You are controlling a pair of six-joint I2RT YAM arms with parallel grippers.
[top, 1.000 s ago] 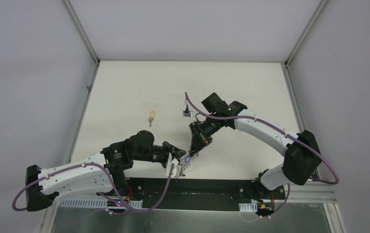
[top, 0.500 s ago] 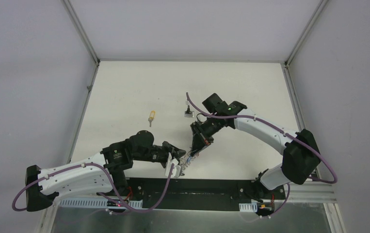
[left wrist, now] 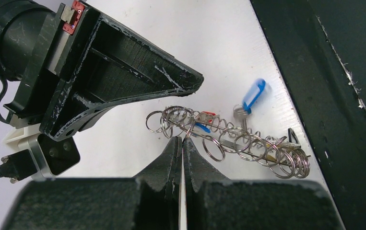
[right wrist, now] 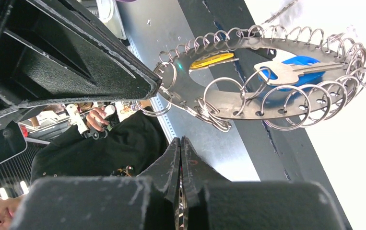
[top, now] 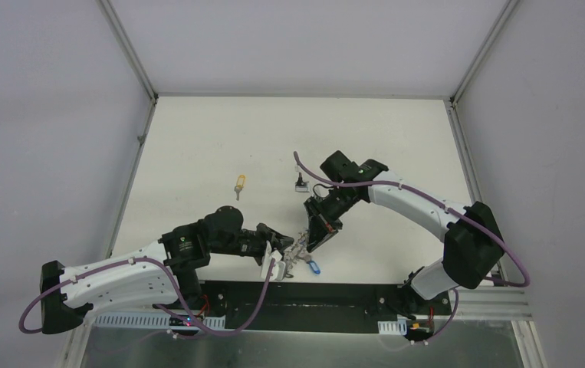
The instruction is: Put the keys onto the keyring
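Keyring point(top: 297, 257) is hanging at the near edge of the table point(top: 197, 138), its long axis running from 1 to 7 o'clock at the left gripper point(top: 280, 259), whose jaws are pinching an end coil. Blue key point(top: 313, 267) is loose beside the keyring's middle. Right gripper point(top: 313, 242) is hovering just beside at 1 o'clock, jaws pressed together on nothing. Yellow key point(top: 238, 184) is lying loose, well apart at 10 o'clock; the free right arm is looking likeliest to fetch it.
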